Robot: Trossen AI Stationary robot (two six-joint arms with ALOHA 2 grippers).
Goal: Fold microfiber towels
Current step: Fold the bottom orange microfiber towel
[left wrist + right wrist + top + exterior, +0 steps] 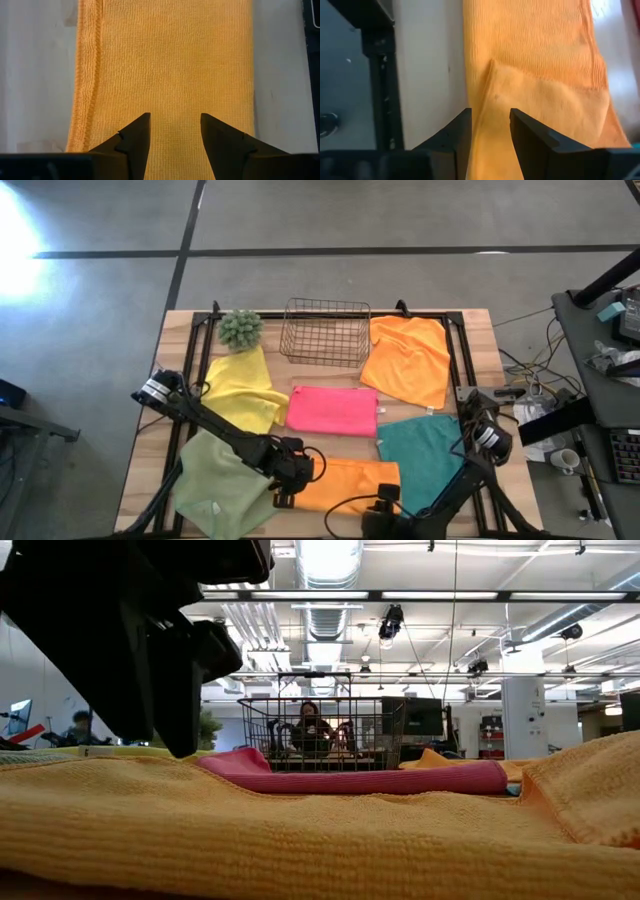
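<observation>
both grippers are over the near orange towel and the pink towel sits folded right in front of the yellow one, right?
Not quite. In the high view the pink towel lies beside the yellow towel, in front of the basket. Both grippers, left and right, are over the near orange towel.

Basket (325, 332): copper wire, open mesh, upright – at 12 o'clock on the table, near the far edge.
Plant (240, 328): small spiky green ball, at about 11 o'clock, just beside the basket and apart from it.
Table (145, 448): pale wood top with a dark frame along its edges.
Floor (330, 220): grey concrete with dark seams, beyond the far edge.
People: one person (310, 728) seated behind the basket in the low view, another (80, 727) off at 9 o'clock.
Side desk (600, 350): at 3 o'clock – cables, a cup (567, 460), a keyboard (625, 455).
</observation>
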